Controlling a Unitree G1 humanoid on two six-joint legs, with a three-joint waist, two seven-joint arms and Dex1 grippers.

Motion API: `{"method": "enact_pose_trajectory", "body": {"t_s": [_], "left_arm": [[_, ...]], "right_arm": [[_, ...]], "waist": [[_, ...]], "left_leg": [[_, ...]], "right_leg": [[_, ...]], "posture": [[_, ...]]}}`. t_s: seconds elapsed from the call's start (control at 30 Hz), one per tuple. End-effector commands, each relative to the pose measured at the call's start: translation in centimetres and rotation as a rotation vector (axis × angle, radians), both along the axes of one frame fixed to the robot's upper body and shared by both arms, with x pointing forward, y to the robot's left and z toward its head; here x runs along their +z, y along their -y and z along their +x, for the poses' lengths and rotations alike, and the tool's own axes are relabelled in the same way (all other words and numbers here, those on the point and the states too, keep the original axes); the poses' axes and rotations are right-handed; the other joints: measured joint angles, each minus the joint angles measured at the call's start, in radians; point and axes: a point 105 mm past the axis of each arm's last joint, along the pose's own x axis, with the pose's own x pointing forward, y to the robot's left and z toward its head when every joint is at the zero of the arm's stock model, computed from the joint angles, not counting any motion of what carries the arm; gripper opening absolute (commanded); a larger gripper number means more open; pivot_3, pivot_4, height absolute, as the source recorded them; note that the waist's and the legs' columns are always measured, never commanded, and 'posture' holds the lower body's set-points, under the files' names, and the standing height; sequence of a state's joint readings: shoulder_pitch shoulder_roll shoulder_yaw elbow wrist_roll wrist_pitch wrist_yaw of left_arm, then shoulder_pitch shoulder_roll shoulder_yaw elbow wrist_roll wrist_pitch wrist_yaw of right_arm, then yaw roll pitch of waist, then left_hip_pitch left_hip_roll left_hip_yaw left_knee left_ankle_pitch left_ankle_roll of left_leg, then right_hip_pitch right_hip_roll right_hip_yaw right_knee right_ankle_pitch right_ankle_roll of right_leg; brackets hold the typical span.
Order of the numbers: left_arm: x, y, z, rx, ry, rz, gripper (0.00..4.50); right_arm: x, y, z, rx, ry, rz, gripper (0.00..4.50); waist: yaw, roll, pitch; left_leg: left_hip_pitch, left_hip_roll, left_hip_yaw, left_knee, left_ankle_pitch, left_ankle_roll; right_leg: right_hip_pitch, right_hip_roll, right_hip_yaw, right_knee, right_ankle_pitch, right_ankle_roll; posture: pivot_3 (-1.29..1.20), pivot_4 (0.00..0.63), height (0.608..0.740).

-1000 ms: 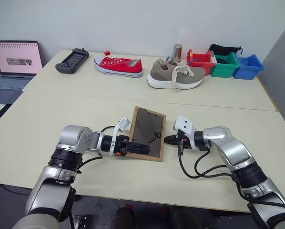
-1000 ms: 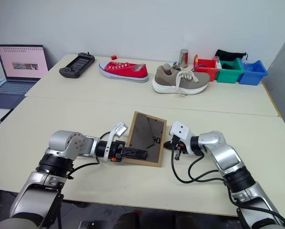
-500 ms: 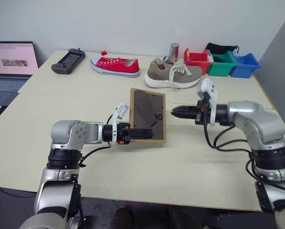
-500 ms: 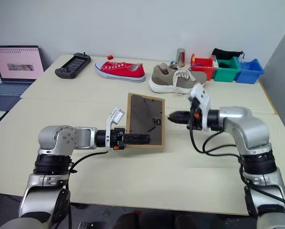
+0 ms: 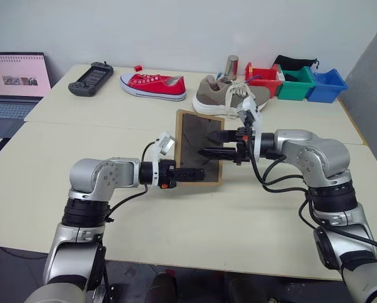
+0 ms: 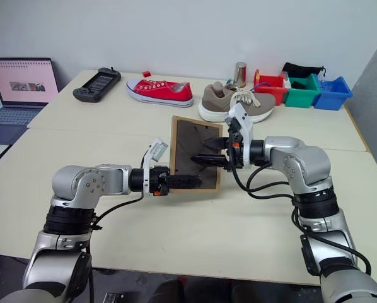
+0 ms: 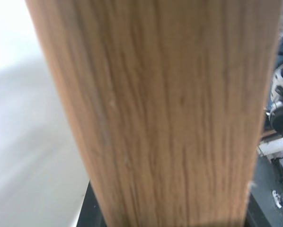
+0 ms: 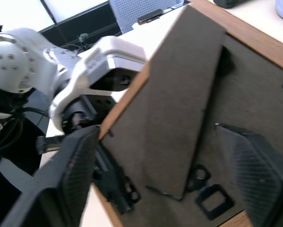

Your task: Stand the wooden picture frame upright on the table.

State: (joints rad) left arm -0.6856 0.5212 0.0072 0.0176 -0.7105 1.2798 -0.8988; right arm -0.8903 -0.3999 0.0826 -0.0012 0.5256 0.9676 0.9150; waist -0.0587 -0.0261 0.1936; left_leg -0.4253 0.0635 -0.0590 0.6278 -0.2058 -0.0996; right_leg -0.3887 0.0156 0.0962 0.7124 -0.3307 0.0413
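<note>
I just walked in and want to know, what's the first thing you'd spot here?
The wooden picture frame, held up off the table in the middle with its dark back showing. The left tool grips its left edge, and the right tool reaches in wide open at the back. Behind, a red shoe stands out.

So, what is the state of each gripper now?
Left gripper: closed on the wooden picture frame's left edge.
Right gripper: open at the frame's back, holding nothing.

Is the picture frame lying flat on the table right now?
No, the picture frame is held up off the table, clamped at its left edge by the left claw, dark back facing the camera.
</note>
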Motion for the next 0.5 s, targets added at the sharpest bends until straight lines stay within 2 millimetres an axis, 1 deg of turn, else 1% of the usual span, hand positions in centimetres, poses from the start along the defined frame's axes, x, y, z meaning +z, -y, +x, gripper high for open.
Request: {"method": "enact_pose_trajectory", "body": {"t_s": [0.03, 0.13, 0.17, 0.27, 0.33, 0.43, 0.5], "left_arm": [[2.0, 0.5, -0.6, -0.054, 0.078, -0.049, 1.01], [2.2, 0.6, -0.8, -0.066, 0.082, -0.056, 1.01], [2.2, 0.5, -0.9, -0.067, 0.08, -0.059, 1.01], [2.3, 0.3, -0.9, -0.058, 0.041, -0.086, 1.01], [2.3, 0.1, -0.8, -0.048, 0.015, -0.098, 1.01], [1.9, -0.2, -0.7, -0.031, 0.012, -0.096, 1.01], [1.7, -0.1, -0.8, -0.027, 0.008, -0.103, 1.01]], "right_arm": [[1.1, -0.8, 0.0, 0.021, 0.057, 0.011, 4.46], [1.1, -1.3, -0.1, 0.047, 0.057, 0.019, 4.46], [1.3, -1.5, -0.5, 0.072, 0.056, 0.031, 4.46], [2.7, -1.9, -3.0, 0.218, 0.027, 0.086, 4.46], [3.0, -1.8, -4.0, 0.274, 0.026, 0.088, 4.46], [2.6, -1.3, -4.5, 0.302, 0.017, 0.062, 4.46], [2.4, -0.9, -4.2, 0.281, 0.014, 0.055, 4.46]], "waist": [[0.001, 0.0, 0.0], [0.001, 0.0, 0.0], [0.001, 0.0, 0.0], [0.001, 0.0, 0.0], [0.001, 0.0, 0.0], [0.001, 0.0, 0.0], [0.001, 0.0, 0.0]], "left_leg": [[0.0, 0.0, 0.0, 0.0, 0.0, 0.0], [0.0, 0.0, 0.0, 0.0, 0.0, 0.0], [0.0, 0.0, 0.0, 0.0, 0.0, 0.0], [0.0, 0.0, 0.0, 0.0, 0.0, 0.0], [0.0, 0.0, 0.0, 0.0, 0.0, 0.0], [0.0, 0.0, 0.0, 0.0, 0.0, 0.0], [0.0, 0.0, 0.0, 0.0, 0.0, 0.0]], "right_leg": [[0.0, 0.0, 0.0, 0.0, 0.0, 0.0], [0.0, 0.0, 0.0, 0.0, 0.0, 0.0], [0.0, 0.0, 0.0, 0.0, 0.0, 0.0], [0.0, 0.0, 0.0, 0.0, 0.0, 0.0], [0.0, 0.0, 0.0, 0.0, 0.0, 0.0], [0.0, 0.0, -0.001, 0.0, 0.0, 0.0], [0.0, 0.0, -0.001, 0.0, 0.0, 0.0]], "posture": [[0.0, 0.15, 0.74], [0.0, 0.15, 0.74], [0.0, 0.15, 0.74], [0.0, 0.15, 0.74], [0.0, 0.15, 0.74], [0.0, 0.15, 0.74], [0.0, 0.15, 0.74]]}}
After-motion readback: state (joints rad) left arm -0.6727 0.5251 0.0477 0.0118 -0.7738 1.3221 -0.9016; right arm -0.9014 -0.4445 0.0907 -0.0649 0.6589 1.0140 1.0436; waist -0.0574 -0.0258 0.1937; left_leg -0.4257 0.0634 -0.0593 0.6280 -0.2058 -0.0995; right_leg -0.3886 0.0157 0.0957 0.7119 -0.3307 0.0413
